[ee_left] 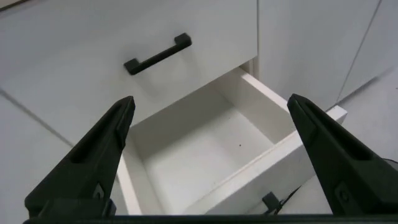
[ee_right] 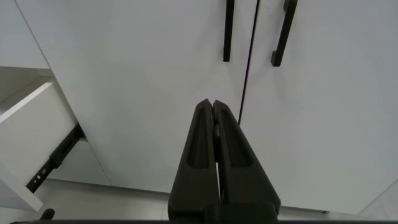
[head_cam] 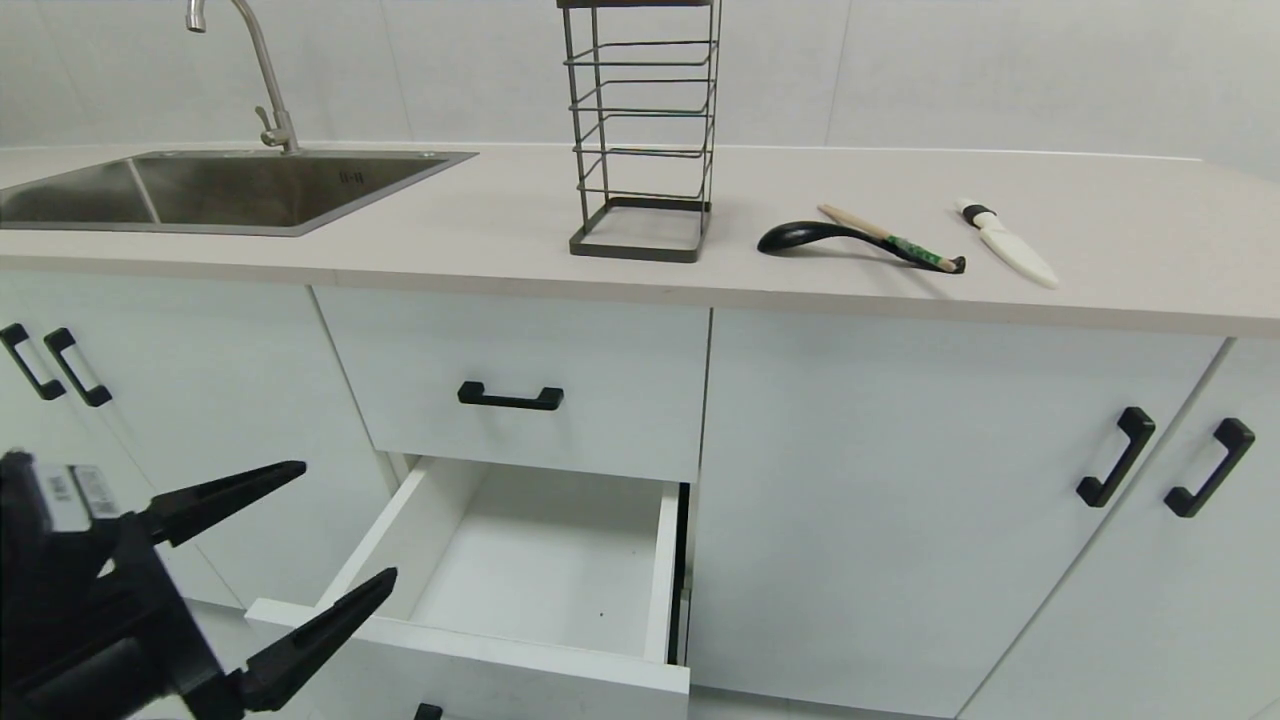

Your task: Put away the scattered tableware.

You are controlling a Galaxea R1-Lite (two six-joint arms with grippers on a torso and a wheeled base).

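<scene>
Left pincer (head_cam: 350, 518) gapes wide before the open drawer (head_cam: 500, 650), right pincer (ee_right: 212, 103) is closed empty, and the ladle (head_cam: 800, 238), chopsticks (head_cam: 850, 220) and knife (head_cam: 1010, 250) lie near the front edge of the counter (head_cam: 450, 240), light, rigid, likely slippery: grasp each mid-handle.

Left claw (head_cam: 347, 520): matte black, with two long fingers (head_cam: 225, 492) tapering to blunt points, set on a blocky black housing (head_cam: 60, 610) that bears a white printed label (head_cam: 85, 490). Right claw (ee_right: 213, 104): the same black wedge-shaped fingers.

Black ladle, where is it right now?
Head view: the black ladle lies on the counter, right side, between the wire rack and the white knife.
</scene>
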